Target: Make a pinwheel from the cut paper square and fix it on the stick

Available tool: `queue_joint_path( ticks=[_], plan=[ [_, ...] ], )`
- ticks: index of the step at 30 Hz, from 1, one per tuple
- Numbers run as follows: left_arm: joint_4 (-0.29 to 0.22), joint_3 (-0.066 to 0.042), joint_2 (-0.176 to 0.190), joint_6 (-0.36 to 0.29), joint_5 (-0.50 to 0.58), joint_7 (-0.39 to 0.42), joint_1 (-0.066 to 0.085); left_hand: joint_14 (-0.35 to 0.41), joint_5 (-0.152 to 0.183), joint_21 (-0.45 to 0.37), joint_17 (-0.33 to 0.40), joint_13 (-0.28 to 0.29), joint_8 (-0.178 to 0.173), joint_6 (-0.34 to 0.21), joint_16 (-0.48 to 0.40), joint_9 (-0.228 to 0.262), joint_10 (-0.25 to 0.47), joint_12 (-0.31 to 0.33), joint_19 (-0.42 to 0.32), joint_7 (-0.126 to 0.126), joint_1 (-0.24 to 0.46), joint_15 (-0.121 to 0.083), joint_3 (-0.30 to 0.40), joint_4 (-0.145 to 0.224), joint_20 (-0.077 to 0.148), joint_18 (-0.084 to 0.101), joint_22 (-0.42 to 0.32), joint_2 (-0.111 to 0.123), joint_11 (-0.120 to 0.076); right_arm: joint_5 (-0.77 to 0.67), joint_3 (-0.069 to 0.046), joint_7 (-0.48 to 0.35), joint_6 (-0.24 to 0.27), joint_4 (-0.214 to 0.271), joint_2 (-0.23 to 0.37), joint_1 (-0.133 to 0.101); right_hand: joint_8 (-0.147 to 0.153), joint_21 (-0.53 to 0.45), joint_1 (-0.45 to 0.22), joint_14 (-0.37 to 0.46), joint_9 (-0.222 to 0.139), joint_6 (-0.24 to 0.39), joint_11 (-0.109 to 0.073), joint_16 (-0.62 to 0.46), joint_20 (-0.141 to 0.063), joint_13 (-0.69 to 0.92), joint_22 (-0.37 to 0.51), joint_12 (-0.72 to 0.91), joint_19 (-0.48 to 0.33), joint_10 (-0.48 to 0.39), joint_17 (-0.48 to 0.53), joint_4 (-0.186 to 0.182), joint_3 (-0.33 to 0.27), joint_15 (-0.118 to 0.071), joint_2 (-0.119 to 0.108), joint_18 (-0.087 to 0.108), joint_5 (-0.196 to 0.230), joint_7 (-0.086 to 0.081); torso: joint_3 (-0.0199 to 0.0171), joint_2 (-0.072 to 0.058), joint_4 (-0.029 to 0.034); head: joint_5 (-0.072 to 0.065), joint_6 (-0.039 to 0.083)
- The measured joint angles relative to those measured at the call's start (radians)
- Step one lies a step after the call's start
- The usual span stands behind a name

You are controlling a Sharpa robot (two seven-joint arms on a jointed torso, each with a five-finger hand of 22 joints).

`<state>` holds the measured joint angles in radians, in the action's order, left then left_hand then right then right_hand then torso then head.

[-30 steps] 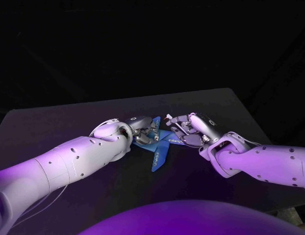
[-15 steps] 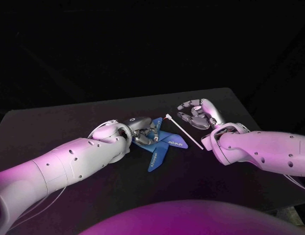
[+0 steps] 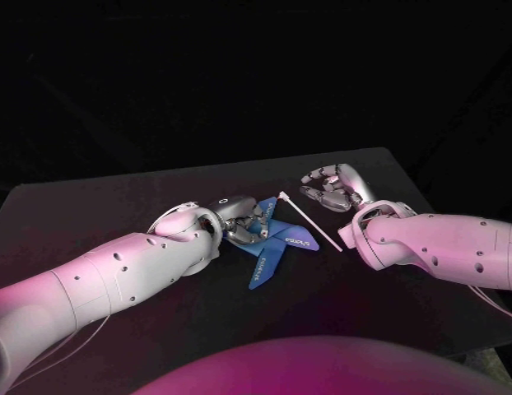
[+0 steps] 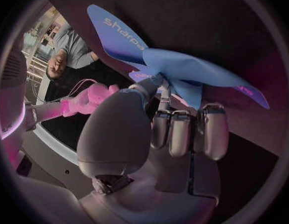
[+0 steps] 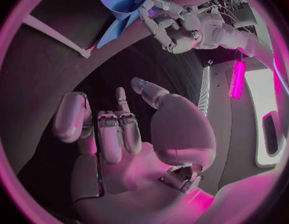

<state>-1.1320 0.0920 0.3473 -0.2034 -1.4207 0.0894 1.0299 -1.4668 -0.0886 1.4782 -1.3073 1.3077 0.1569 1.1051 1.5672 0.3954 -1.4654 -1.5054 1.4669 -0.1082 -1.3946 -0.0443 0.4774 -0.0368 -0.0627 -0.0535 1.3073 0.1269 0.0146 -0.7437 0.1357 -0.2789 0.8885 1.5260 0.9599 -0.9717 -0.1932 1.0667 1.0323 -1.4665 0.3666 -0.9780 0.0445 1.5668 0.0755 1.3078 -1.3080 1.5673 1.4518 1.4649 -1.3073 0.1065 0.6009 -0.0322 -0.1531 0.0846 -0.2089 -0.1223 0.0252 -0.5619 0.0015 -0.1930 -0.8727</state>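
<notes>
The blue paper pinwheel (image 3: 275, 240) is held up over the black table (image 3: 114, 206), its flaps folded toward the middle. My left hand (image 3: 239, 219) pinches the gathered flaps at the centre; in the left wrist view the blue pinwheel (image 4: 176, 67) rises just past the left hand (image 4: 172, 129). The thin white stick (image 3: 309, 220) lies slanted on the table right beside the paper. My right hand (image 3: 331, 188) hovers past the stick's far end, fingers apart, holding nothing. The right wrist view shows the right hand (image 5: 122, 134) bare, with the stick (image 5: 54, 32), blue paper (image 5: 127, 0) and left hand (image 5: 182, 25) beyond it.
The table's far edge (image 3: 209, 169) and right edge (image 3: 416, 185) lie close behind my right hand. Bare tabletop stretches to the left of my left arm (image 3: 102, 276).
My right hand has drawn back to the far right. The stick now lies in plain sight beside the paper. My left hand keeps its pinch.
</notes>
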Motion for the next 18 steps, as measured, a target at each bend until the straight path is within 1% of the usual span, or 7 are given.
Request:
queue_joint_path(
  ticks=[5, 6, 10, 14, 18],
  plan=[
    [-0.006, -0.001, 0.006, -0.003, 0.001, 0.0, 0.0, 0.0, 0.0, 0.0, 0.0, 0.0, 0.0, 0.0, 0.0, 0.0, 0.0, 0.0, 0.0, 0.0, 0.0, 0.0, 0.0, 0.0, 0.0, 0.0, 0.0, 0.0, 0.0, -0.017, 0.0, 0.02, -0.008, -0.006, -0.002, 0.0, 0.0, 0.0, 0.0, 0.0, 0.001, 0.0, 0.0, 0.0, 0.0, 0.0, 0.0, 0.0, 0.0, 0.0, 0.0, 0.001, -0.001, 0.0, 0.0, 0.0, 0.0, 0.0, 0.0003, 0.0, -0.0002, 0.002, 0.0],
    [-0.007, -0.002, 0.007, -0.003, 0.001, 0.0, 0.0, 0.0, 0.0, 0.0, 0.0, 0.0, 0.0, 0.0, 0.0, 0.0, 0.0, 0.0, 0.0, 0.0, 0.0, 0.0, 0.0, 0.0, 0.0, 0.0, 0.0, 0.0, 0.0, -0.02, 0.0, 0.023, -0.009, -0.007, -0.003, 0.0, 0.0, 0.0, 0.004, 0.0, 0.001, 0.0, 0.0, 0.0, 0.0, 0.0, 0.0, 0.0, 0.0, 0.0, 0.0, 0.001, -0.001, 0.0, 0.004, 0.0, 0.0, 0.0, 0.0003, 0.0, -0.0004, 0.002, 0.0],
    [-0.021, -0.005, 0.017, -0.005, 0.002, -0.001, 0.0, 0.0, 0.0, 0.0, 0.0, 0.0, 0.0, 0.0, 0.0, 0.0, 0.0, 0.0, 0.0, 0.0, 0.003, 0.0, 0.0, 0.0, 0.0, 0.0, 0.0, 0.003, 0.0, -0.03, 0.0, 0.033, -0.013, -0.016, -0.004, -0.001, 0.0, 0.0, 0.008, 0.0, 0.002, 0.0, 0.0, 0.0, 0.0, 0.0, 0.0, 0.0, 0.0, 0.0, 0.0, 0.001, -0.001, 0.0, 0.0, 0.0, 0.0, 0.0, 0.0002, 0.0, -0.0008, 0.004, 0.0],
    [-0.048, -0.014, 0.037, -0.006, 0.006, -0.001, 0.0, 0.0, 0.0, 0.0, 0.0, 0.0, 0.0, 0.0, 0.0, 0.0, 0.0, 0.0, 0.0, 0.0, 0.004, 0.0, 0.0, 0.0, 0.0, 0.0, 0.0, 0.004, 0.0, -0.035, 0.0, 0.037, -0.016, -0.033, -0.005, -0.005, 0.0, 0.0, 0.009, 0.0, 0.002, 0.0, 0.0, 0.0, 0.0, 0.0, 0.0, 0.0, 0.0, 0.0, 0.0, 0.001, -0.001, 0.0, -0.001, 0.0, 0.0, 0.0, 0.0, 0.0, -0.0007, 0.005, 0.0],
    [-0.085, -0.029, 0.064, -0.007, 0.016, -0.002, 0.0, 0.0, 0.0, 0.0, 0.0, 0.0, 0.0, 0.0, 0.0, 0.0, 0.0, 0.0, 0.0, 0.0, 0.004, 0.0, 0.0, 0.0, 0.0, 0.0, 0.0, 0.004, 0.0, -0.033, 0.0, 0.037, -0.019, -0.056, -0.006, -0.011, 0.0, 0.0, 0.009, 0.0, 0.002, 0.0, 0.0, 0.0, 0.0, 0.0, 0.0, 0.0, 0.0, 0.0, 0.0, 0.001, -0.001, 0.0, -0.001, 0.0, 0.0, 0.0, -0.0004, 0.002, 0.0, 0.006, 0.0]
  ],
)
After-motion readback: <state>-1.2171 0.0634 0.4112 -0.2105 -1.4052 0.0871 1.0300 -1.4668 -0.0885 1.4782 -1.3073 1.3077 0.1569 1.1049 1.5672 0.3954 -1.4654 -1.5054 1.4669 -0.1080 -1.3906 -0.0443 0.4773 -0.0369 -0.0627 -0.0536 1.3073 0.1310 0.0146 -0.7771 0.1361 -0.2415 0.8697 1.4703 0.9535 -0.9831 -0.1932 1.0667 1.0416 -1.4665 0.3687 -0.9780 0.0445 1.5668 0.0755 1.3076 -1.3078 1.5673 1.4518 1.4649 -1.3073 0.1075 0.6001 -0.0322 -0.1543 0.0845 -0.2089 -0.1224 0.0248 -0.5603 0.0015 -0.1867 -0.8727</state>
